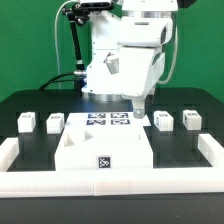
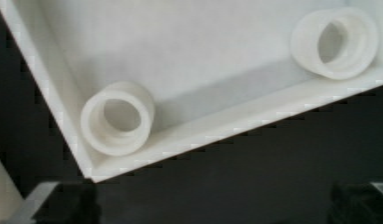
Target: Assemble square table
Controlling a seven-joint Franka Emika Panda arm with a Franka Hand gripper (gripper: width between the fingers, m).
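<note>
On the worktop point(image 1: 30, 150): the square tabletop point(image 1: 100, 148) lies flat at the middle, rimmed face up, probably so its round sockets point(image 2: 117, 118) are open to receive legs.
Legs point(image 1: 55, 123): four, lying flat, two either side of the slab, apart from it.
Jaws: spread wide, empty, hanging over a far corner of the slab.
Heading: square, no long axis; front edge parallel to the white rail point(image 1: 110, 186).

A big black table point(image 1: 35, 102) fills the view. A long white rail point(image 1: 110, 184) runs along its near edge and goes up both sides. The marker board point(image 1: 104, 119) lies flat near the middle of the table, and only part of it shows. It has black-and-white tags on it. Behind the table is a green wall point(image 1: 30, 45)
</note>
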